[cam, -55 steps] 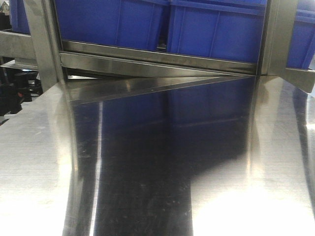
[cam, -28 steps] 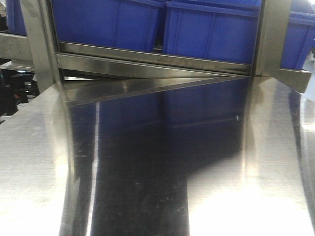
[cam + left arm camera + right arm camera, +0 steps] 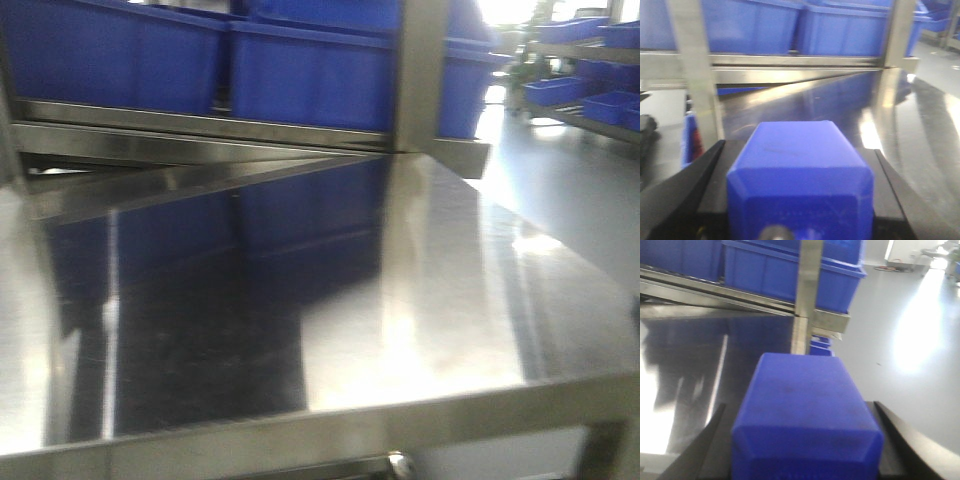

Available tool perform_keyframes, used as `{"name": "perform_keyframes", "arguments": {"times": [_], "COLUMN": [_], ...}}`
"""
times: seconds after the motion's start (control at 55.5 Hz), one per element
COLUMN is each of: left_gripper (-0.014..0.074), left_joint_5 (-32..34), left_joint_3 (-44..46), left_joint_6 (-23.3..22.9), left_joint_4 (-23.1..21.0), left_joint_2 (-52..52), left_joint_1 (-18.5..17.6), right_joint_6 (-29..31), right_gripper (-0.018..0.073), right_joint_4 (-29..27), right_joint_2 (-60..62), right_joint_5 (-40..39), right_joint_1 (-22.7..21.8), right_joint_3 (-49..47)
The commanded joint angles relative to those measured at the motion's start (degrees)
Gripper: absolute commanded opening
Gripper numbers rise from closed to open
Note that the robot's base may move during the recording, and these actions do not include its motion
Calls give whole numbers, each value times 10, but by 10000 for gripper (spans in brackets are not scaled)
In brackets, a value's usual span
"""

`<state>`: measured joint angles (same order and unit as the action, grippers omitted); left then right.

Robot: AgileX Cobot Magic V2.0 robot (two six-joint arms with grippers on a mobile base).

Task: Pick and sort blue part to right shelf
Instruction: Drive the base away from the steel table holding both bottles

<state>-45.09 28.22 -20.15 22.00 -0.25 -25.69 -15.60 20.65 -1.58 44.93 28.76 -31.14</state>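
The right shelf's flat steel front rail (image 3: 200, 128) runs across the back, with large deep blue bins (image 3: 300, 75) above it and an upright post (image 3: 420, 70). It also shows in the left wrist view (image 3: 790, 60) and the right wrist view (image 3: 807, 300). My left gripper (image 3: 796, 145) shows a single blue block between black side arms, with no gap in it. My right gripper (image 3: 801, 372) looks the same. No separate blue part shows in any view. Neither gripper appears in the front view.
A shiny steel tabletop (image 3: 450, 300) lies before the shelf; its front edge (image 3: 300, 435) and right edge are in view. Grey floor (image 3: 580, 190) lies to the right. More racks with blue bins (image 3: 590, 95) stand far right.
The front view has swung right: the shelf, bins and post have slid left in frame, and the table's right edge, the floor and far racks have come into view.
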Motion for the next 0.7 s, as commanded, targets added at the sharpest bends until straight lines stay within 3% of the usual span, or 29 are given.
{"name": "perform_keyframes", "arguments": {"times": [0.0,0.685], "left_gripper": [304,304], "left_joint_5": [52,52], "left_joint_3": [15,15], "left_joint_6": [-5,-5], "left_joint_4": [4,4], "left_joint_2": [-12,-12], "left_joint_1": [2,2], "right_joint_6": [4,4], "right_gripper": [257,257], "right_joint_4": [21,21], "right_joint_2": [-10,-10], "right_joint_5": [-51,-49], "right_joint_1": [-1,-1], "right_joint_3": [-13,-13]}}
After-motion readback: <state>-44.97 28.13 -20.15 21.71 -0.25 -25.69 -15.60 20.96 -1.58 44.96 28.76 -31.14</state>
